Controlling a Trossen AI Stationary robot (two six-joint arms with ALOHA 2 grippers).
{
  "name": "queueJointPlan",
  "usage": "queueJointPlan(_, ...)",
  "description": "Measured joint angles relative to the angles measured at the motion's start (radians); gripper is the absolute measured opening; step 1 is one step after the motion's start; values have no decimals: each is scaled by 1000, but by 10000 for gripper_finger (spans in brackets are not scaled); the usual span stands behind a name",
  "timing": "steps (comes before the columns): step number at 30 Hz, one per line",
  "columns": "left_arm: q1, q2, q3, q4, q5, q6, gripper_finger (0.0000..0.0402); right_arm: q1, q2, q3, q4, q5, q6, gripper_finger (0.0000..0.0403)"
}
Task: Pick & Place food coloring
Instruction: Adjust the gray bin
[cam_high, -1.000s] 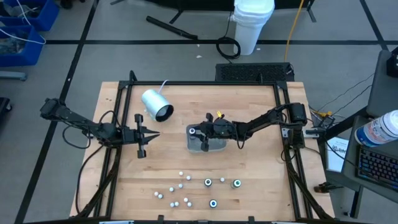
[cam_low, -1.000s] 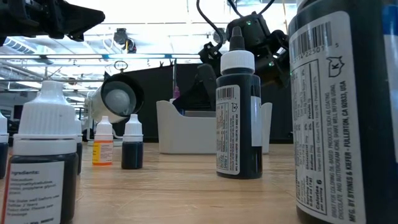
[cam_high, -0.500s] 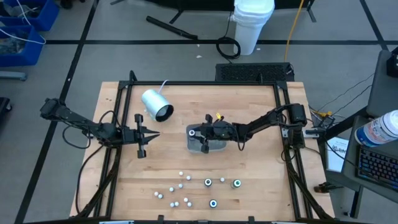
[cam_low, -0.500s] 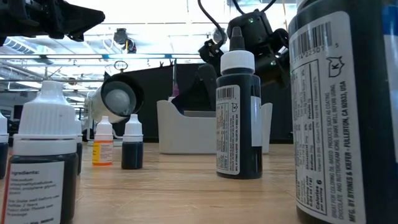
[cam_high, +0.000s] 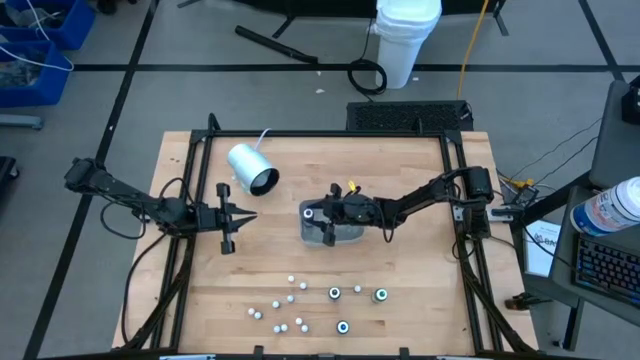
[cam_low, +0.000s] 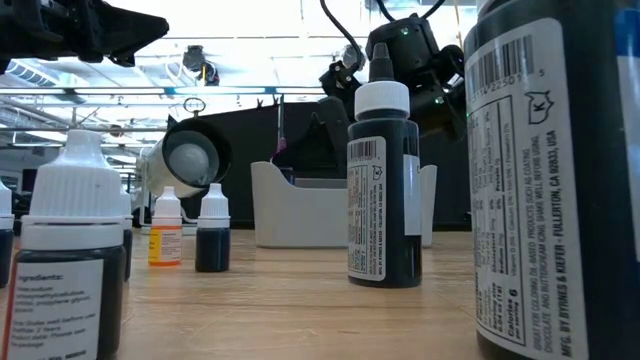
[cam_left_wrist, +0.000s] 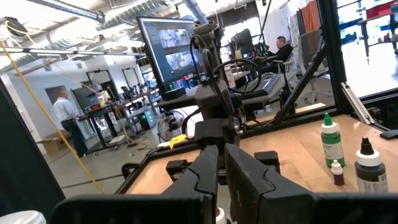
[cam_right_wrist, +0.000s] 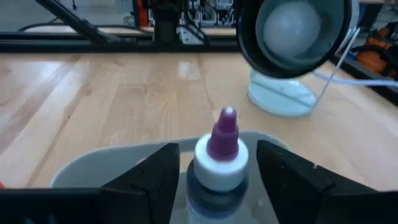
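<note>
Fingers of the right gripper (cam_right_wrist: 217, 171) stand apart on either side of a small purple-tipped, white-capped food coloring bottle (cam_right_wrist: 219, 163), which sits upright inside the shallow grey rectangular plastic tray (cam_high: 342, 235). Other tiny food coloring bottles (cam_high: 335, 293) stand scattered on the wooden table (cam_high: 400, 170) near the tray. Well apart from the tray, the left gripper (cam_high: 232, 216) hangs with its fingers together, holding nothing.

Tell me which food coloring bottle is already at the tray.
The purple-tipped bottle, standing between the right tool's open fingers over the grey tray. All the other bottles stand on the table's near edge.
</note>
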Motion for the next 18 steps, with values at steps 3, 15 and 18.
queueJointPlan(3,0,0,0,0,0,0,37,0,-3,13,13,0,-2,211)
queueJointPlan(15,0,0,0,-15,-3,-1,37,5,-164,92,-326,60,-127,218)
queueJointPlan(18,0,0,0,-24,-7,-2,37,5,-283,92,-459,104,-144,217)
